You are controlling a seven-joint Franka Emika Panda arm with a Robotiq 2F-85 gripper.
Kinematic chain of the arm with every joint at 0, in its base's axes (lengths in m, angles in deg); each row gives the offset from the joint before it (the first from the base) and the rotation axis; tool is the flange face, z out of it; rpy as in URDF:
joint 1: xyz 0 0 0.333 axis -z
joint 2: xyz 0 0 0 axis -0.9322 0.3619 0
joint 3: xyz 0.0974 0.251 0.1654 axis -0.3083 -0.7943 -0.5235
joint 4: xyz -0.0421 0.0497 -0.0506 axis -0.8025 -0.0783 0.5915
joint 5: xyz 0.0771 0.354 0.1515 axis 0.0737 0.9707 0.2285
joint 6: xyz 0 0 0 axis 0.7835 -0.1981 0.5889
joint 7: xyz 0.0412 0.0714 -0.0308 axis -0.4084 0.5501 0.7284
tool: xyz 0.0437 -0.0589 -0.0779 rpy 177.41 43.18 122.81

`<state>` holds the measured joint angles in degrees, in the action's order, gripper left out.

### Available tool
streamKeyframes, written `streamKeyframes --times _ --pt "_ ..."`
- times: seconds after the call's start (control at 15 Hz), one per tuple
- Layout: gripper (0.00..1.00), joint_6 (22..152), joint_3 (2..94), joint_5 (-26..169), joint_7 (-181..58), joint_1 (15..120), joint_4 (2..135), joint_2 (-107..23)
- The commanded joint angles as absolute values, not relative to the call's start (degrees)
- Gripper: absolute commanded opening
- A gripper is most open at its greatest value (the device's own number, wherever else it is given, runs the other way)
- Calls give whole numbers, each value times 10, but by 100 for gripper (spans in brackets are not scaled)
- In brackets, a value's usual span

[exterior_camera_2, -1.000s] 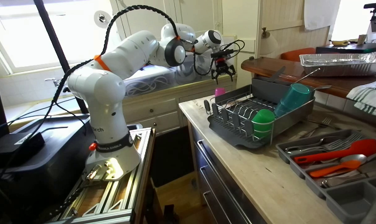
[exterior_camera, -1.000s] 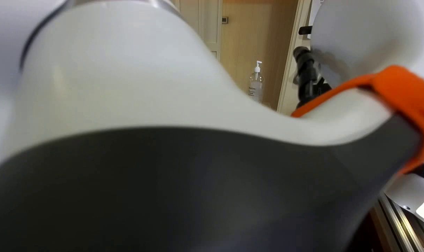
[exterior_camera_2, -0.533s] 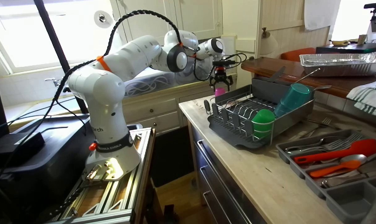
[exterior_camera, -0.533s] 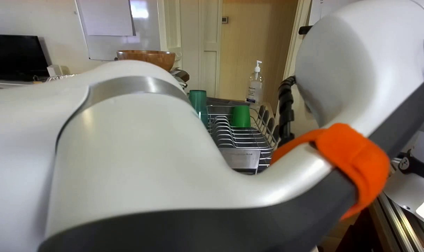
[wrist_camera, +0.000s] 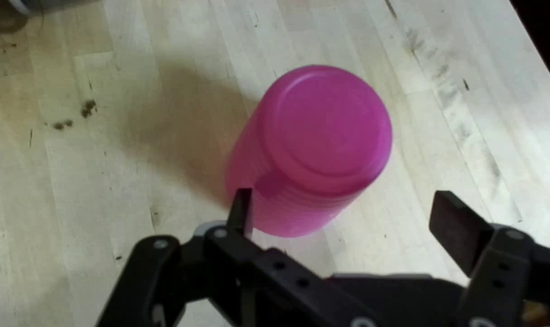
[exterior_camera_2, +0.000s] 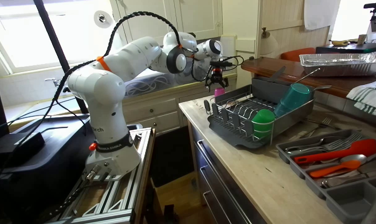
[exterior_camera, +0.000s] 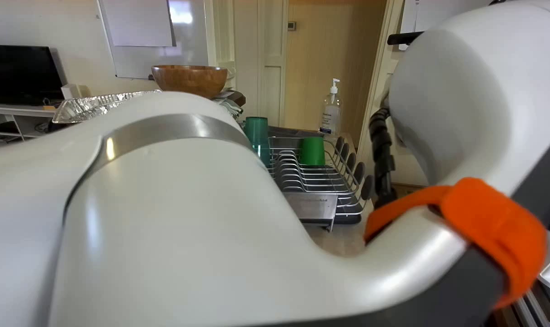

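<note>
My gripper (wrist_camera: 345, 211) stands open with nothing between its fingers. A pink cup (wrist_camera: 325, 127) rests base-up on the pale wooden counter (wrist_camera: 52, 195) in the wrist view. The left finger (wrist_camera: 241, 211) overlaps the cup's lower side in that picture; whether they touch I cannot tell. The right finger (wrist_camera: 459, 227) is well apart from it. In an exterior view the gripper (exterior_camera_2: 217, 87) hangs just over the pink cup (exterior_camera_2: 219, 92), beside the dish rack (exterior_camera_2: 289, 119). Only arm links (exterior_camera: 188, 227) show in an exterior view, the gripper being hidden there.
The rack holds a green cup (exterior_camera_2: 263, 122) and a teal cup (exterior_camera_2: 293, 99). A grey cutlery tray (exterior_camera_2: 346, 200) with several utensils is nearer the camera. A foil pan (exterior_camera_2: 337, 70) sits on a brown ledge behind. A pump bottle (exterior_camera: 332, 116) stands beyond the rack.
Over the last second my gripper has come down toward the pink cup, then shifted slightly left in an exterior view. Its jaws have stayed open. The cup has not moved.
</note>
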<state>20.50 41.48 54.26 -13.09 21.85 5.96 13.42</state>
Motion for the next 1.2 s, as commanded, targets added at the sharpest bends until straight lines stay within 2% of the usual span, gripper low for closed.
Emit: streamKeyframes --times 0.0,1.13 --pt "100 191 432 517 -76 203 18 165" --pt "100 197 500 457 57 199 4 197"
